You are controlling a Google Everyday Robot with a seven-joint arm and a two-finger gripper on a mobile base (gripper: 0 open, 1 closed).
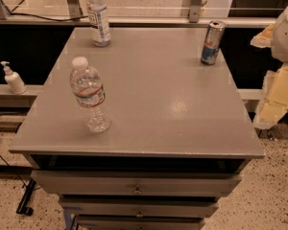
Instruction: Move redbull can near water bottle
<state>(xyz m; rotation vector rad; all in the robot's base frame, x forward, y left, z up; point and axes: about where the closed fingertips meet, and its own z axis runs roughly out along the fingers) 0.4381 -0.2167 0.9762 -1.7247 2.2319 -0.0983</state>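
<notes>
Camera view: redbull can [212,42] apart from end effector [274,94] at rt edge

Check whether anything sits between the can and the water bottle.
Nothing visible does. Bare cabinet top separates the can, back right, from the water bottle, front left. The end effector is beyond the right edge.

dim warm lt | glare on tabletop [178,107] | hand [274,97] lit pale, rt edge
</notes>
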